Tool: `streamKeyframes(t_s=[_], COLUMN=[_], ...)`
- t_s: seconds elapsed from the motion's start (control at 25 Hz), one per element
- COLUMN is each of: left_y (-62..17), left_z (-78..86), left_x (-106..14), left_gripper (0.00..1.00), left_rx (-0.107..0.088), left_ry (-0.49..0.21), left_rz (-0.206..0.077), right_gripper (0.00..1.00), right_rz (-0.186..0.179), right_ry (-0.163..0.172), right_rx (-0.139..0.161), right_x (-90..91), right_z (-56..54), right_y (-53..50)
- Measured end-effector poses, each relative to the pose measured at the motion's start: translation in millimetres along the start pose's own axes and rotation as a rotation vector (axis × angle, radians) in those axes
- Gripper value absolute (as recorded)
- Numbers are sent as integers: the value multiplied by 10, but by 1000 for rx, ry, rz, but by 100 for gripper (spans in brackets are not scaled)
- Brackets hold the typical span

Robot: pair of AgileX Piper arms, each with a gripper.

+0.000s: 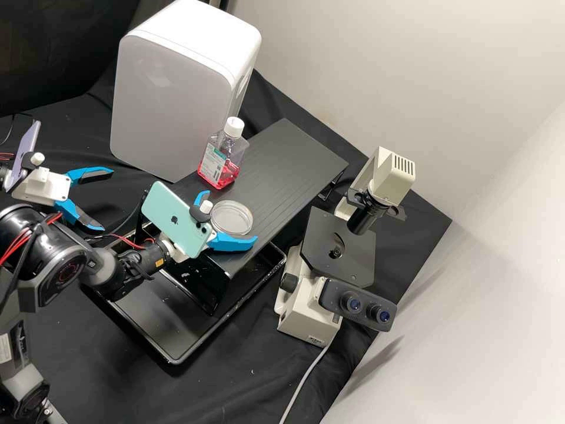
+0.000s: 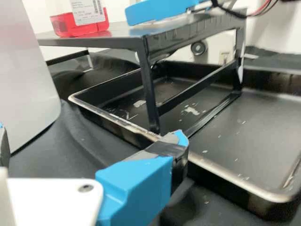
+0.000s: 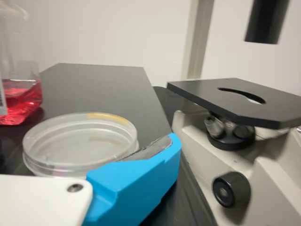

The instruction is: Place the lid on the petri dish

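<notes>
We record, left to right: left gripper [image 1: 107, 199], jaws wide, parked off the shelf [image 1: 294, 165], likely to stay clear; right gripper [image 1: 229, 219], jaws wide astride the petri dish [image 1: 232, 215] on that shelf, its lid [image 3: 80, 134] apparently seated, presumably for centring.

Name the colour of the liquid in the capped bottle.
The liquid is pinkish red; clearest in the high view.

Red-media flask [image 1: 220, 154] on shelf [image 1: 294, 165]; microscope [image 1: 335, 277] beside tray [image 1: 154, 312]

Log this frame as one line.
right pincer: open, fingers either side of petri dish on shelf | contact: cannot tell | left pincer: open, empty, off shelf
</notes>
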Motion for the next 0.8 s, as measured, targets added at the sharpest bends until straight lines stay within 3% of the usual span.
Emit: streamKeyframes(t_s=[0.12,0.24,0.48,0.8], left_y=[26,63,63,63], left_z=[39,59,48,48], left_x=[-46,-53,-55,-55], left_gripper=[100,100,100,100], left_rx=[31,50,55,55], left_ry=[27,18,11,11], left_rz=[11,26,25,25], right_gripper=[100,100,100,100], right_rz=[73,113,116,120], right_ry=[-12,19,46,82], right_rx=[-13,-24,30,67], right_x=[-47,-79,-179,-237], right_z=[-24,-79,-78,-120], right_y=[14,58,119,176])
